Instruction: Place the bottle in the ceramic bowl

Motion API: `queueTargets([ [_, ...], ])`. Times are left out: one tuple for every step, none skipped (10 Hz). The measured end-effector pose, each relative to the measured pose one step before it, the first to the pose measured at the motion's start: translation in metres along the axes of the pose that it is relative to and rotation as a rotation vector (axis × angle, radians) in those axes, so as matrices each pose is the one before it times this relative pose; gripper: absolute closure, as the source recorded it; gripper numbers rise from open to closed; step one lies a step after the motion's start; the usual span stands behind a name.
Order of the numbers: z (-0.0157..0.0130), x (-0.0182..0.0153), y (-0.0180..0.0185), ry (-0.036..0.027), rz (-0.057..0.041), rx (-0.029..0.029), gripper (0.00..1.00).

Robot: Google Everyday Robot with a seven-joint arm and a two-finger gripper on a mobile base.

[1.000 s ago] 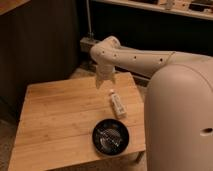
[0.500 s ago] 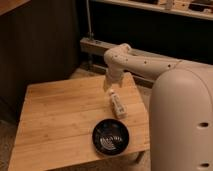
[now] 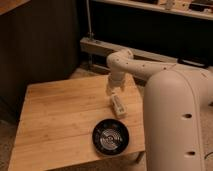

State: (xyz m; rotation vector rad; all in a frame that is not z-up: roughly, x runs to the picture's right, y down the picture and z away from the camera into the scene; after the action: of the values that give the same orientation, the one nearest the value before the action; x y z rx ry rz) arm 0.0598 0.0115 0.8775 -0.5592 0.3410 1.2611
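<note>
The small white bottle point(image 3: 118, 106) lies on its side on the wooden table point(image 3: 60, 120), near the right edge. The black ceramic bowl point(image 3: 110, 136) with pale rings inside sits on the table just in front of the bottle, near the front right corner; it holds nothing. My gripper point(image 3: 113, 90) hangs from the white arm right above the far end of the bottle, pointing down at it.
The robot's large white body point(image 3: 175, 120) fills the right side, next to the table's right edge. A dark wall and a low metal rail point(image 3: 100, 47) stand behind the table. The floor shows at the left.
The arm has swung right and down, bringing the gripper from above the table's back edge to just over the bottle. The bottle and bowl have not moved.
</note>
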Motion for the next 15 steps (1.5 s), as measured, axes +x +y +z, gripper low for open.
queueTargets([
  [0.00290,0.00144,-0.00342,0.00903,0.00705,0.00109,0.35],
  [0.00534,0.00215,-0.00491,0.01196,0.01081,0.00031,0.35],
  [0.00610,0.00229,-0.00329,0.01205,0.00766,0.00022,0.35],
  [0.00891,0.00273,-0.00234,0.01547,0.00607,-0.00003,0.35],
  [0.00767,0.00182,-0.00038,0.01321,0.00482,-0.00060,0.35],
  [0.00790,0.00270,-0.00148,0.01488,0.00656,0.00007,0.35],
  [0.00554,0.00192,-0.00048,0.01178,0.00376,-0.00160,0.35],
  [0.00611,0.00182,0.00072,0.01248,0.00099,-0.00112,0.35],
  [0.00497,0.00069,0.00273,0.01261,-0.00252,0.00012,0.35],
  [0.00270,0.00007,0.00247,0.00803,-0.00215,-0.00031,0.35],
  [0.00316,0.00071,0.00109,0.01176,-0.00140,0.00113,0.35],
  [0.00202,0.00019,0.00100,0.01057,-0.00154,0.00047,0.38],
  [0.00209,-0.00005,0.00192,0.01314,-0.00376,0.00056,0.46],
  [0.00140,-0.00094,0.00297,0.01474,-0.00447,-0.00007,0.57],
  [0.00098,-0.00064,0.00238,0.01771,-0.00501,0.00092,0.69],
])
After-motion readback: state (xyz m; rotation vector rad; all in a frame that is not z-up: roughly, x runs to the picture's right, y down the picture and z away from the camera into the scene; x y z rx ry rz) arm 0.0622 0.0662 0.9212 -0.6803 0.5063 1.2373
